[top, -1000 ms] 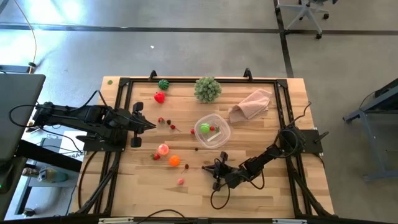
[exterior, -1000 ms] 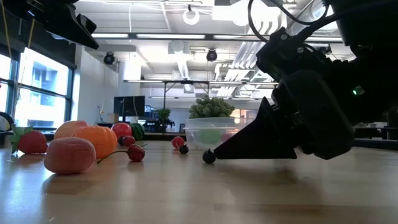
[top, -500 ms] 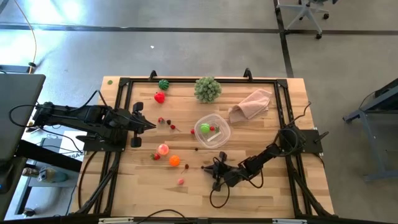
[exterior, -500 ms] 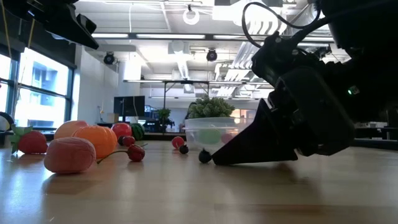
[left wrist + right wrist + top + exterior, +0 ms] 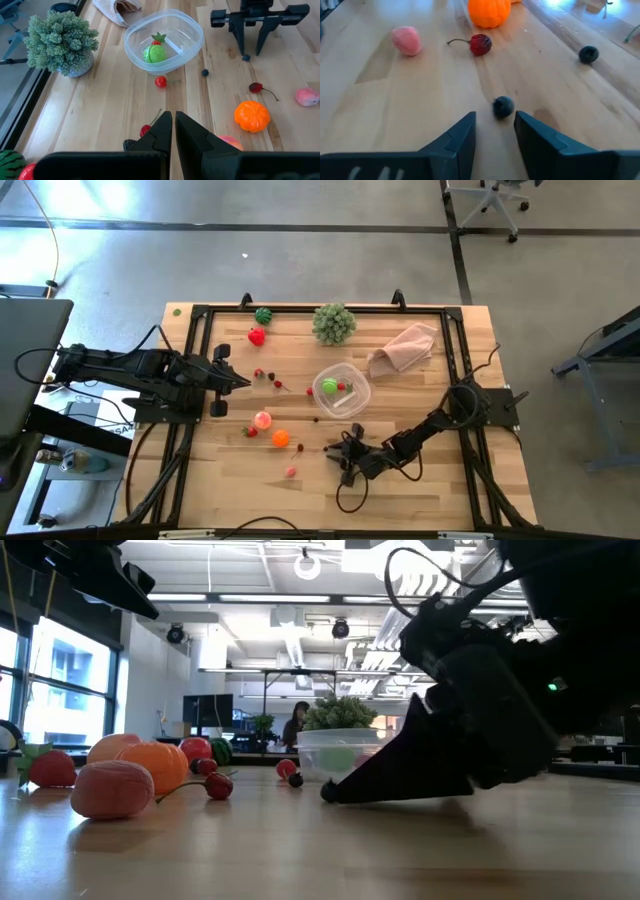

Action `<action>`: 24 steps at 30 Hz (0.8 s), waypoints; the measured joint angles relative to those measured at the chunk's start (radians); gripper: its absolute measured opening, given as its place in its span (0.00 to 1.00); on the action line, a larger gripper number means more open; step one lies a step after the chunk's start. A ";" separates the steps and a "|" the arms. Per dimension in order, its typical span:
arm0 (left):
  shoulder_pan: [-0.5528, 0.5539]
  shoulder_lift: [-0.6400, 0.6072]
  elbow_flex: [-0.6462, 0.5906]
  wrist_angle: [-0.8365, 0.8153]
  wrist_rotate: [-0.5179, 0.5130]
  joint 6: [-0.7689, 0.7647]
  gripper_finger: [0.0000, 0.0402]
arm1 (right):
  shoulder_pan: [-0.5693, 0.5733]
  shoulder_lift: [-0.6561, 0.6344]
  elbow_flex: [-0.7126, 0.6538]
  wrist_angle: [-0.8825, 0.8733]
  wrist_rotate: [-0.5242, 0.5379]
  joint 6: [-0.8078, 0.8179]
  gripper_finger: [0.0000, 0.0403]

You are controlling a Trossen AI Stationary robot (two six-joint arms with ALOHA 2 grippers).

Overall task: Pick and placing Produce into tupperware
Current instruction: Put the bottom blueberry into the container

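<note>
Leafy ball (image 5: 333, 323), pink cloth (image 5: 404, 347)

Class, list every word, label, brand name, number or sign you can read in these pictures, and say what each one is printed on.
None: no readable text in any view.
The tupperware, the produce such as the orange fruit, the pink cloth and the table bear no lettering.
Nothing is legible in the room beyond the table.
</note>
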 joint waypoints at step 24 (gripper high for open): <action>0.000 0.000 0.000 0.000 0.000 0.000 0.04 | -0.031 0.001 0.124 -0.252 -0.023 -0.086 0.32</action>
